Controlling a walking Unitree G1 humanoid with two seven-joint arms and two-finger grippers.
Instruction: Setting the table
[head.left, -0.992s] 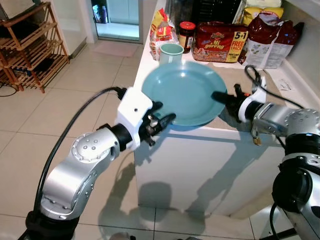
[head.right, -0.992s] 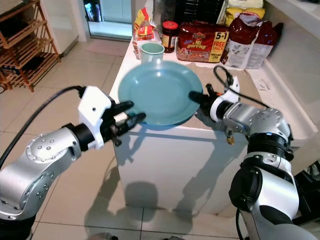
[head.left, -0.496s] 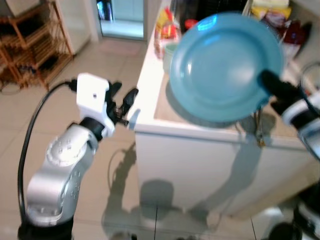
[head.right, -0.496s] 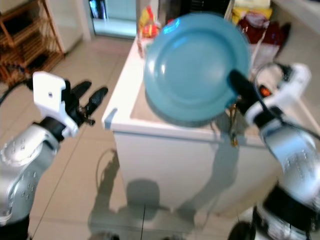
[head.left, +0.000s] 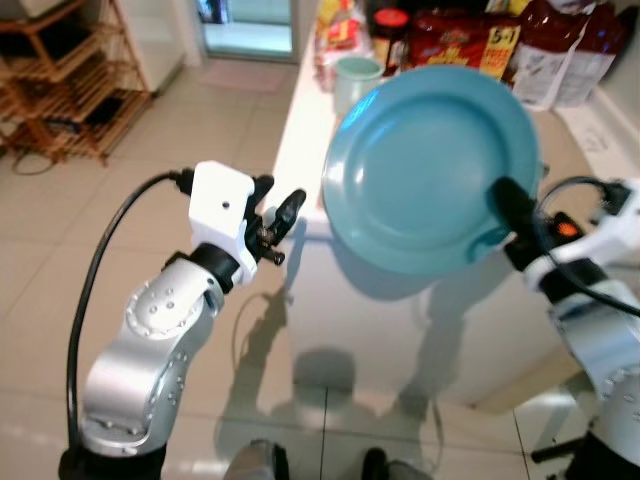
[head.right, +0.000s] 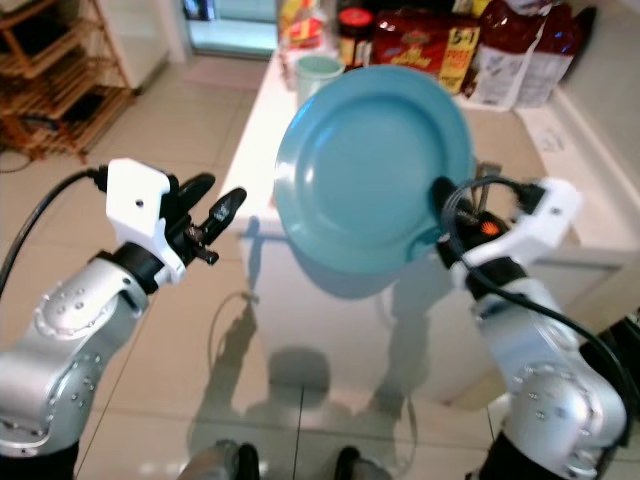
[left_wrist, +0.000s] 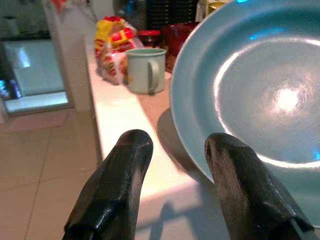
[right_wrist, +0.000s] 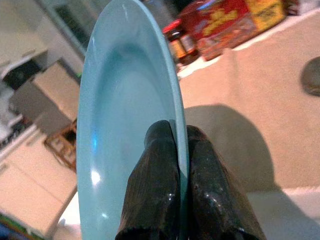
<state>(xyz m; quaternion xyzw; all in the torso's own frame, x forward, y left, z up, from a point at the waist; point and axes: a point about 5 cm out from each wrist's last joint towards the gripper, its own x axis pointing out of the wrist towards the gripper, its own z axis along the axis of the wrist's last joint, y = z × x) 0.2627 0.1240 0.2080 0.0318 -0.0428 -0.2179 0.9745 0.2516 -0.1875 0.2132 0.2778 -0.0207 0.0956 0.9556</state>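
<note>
**A:** Where is the round light-blue plate (head.left: 430, 165) just now?

**B:** In the air, above the near end of the white desk (head.left: 305, 150) and tilted steeply, its hollow face turned toward the robot. The right hand (right_wrist: 176, 165) is clenched on its rim, one black finger on each face, at the lower right edge. Nothing else supports it.

**A:** And the left hand (head.left: 282, 215)?

**B:** Released and empty. It hangs just left of the plate, off the desk's near left corner, fingers (left_wrist: 112, 185) spread and touching nothing.

**A:** So what could go wrong?

**B:** To my mind, the grip. A pinch at one point on a smooth glazed rim leaves the whole plate hanging out beyond the fingers. Any quick swing or turn of the wrist could make it pivot or slide free, and it would fall either onto the desk edge or the tiled floor (head.left: 120, 210) below.

**A:** Anything on the desk in danger?

**B:** The pale green mug (head.left: 357, 78) stands at the far end, with a dark jar with a red lid (head.right: 354, 28) and red and yellow food packets (head.left: 462, 42) beyond it. If the tilted plate is carried far and low, its upper rim could clip the mug and tip it.

**A:** And the left hand itself?

**B:** It sits close to the plate's left rim. Should it reach in carelessly to help, it could knock the plate and loosen the pinch instead of steadying it.
</note>
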